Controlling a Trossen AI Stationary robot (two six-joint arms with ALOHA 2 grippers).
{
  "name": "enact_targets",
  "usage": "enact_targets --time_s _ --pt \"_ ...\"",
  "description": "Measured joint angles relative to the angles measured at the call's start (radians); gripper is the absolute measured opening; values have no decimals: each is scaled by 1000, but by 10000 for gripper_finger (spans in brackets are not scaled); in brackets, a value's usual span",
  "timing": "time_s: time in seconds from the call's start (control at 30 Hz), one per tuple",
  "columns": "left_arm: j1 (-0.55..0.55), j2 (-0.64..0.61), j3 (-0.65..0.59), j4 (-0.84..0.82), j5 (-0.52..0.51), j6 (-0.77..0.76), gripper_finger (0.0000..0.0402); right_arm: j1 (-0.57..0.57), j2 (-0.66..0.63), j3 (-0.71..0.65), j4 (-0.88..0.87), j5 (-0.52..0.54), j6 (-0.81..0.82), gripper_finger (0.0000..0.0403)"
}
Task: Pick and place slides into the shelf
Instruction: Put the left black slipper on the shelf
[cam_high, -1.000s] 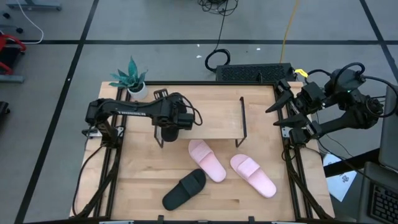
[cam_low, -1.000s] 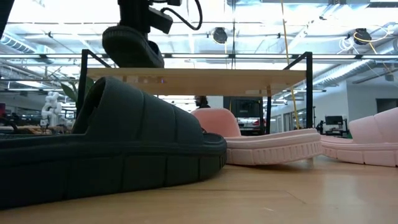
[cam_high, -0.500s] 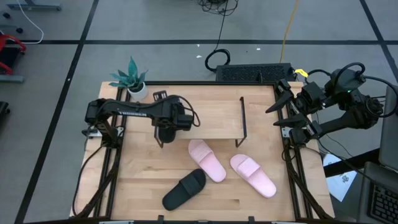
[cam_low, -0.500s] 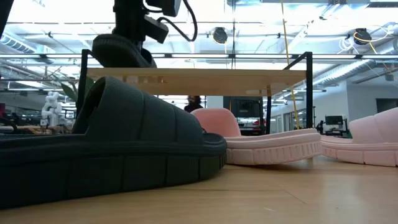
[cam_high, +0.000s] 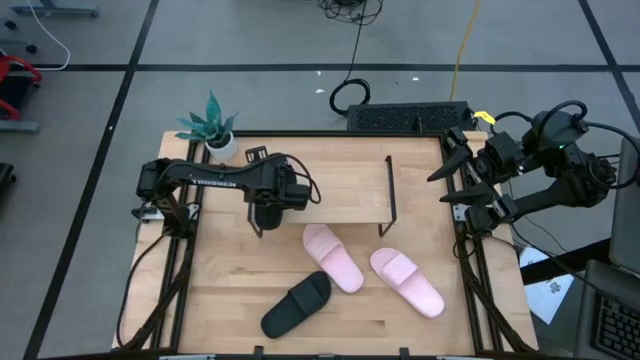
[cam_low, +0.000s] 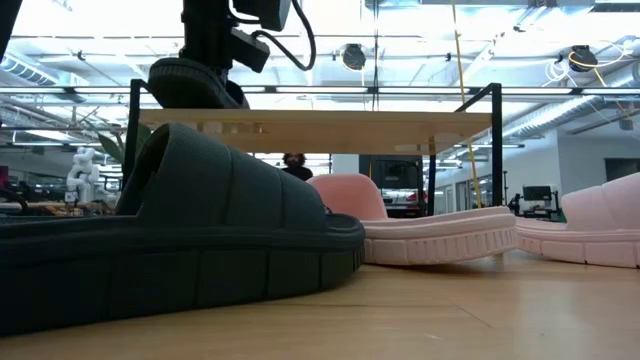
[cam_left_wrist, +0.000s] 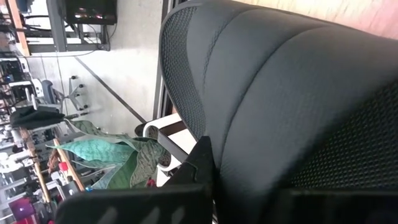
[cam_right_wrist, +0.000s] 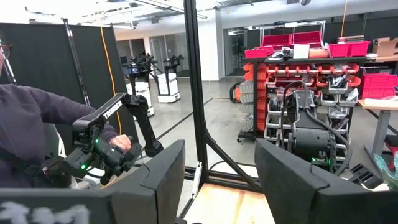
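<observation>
- Left gripper (cam_high: 268, 197) clamped on a matte black open-toe slide sandal (cam_low: 195, 84), held over the 9 o'clock end of the low rack with a light wooden board top and thin black metal frame (cam_high: 340, 195).
- Seen level across the table, held sandal sitting just above the board's upper face; touching or apart, cannot tell.
- In the left wrist view, black sandal (cam_left_wrist: 292, 99) filling the space between the jaws, pinched from both sides.
- Second matte black slide sandal (cam_high: 297, 304) lying on the wooden tabletop (cam_high: 220, 290) at about 6 o'clock.
- Two pale pink slide sandals (cam_high: 332, 257) (cam_high: 407, 281) lying at about 5 o'clock of the rack, near each other.
- Right gripper (cam_high: 452, 170) hanging beyond the table's 3 o'clock edge, jaws partly open, holding nothing.
</observation>
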Motion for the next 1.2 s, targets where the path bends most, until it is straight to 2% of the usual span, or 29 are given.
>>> enact_targets --time_s 0.67,1.2 --pt "0 0 0 0 48 -27 80 0 0 0 0 0 0 183" --pt "0 0 0 -1 73 -50 81 0 0 0 0 -1 0 183"
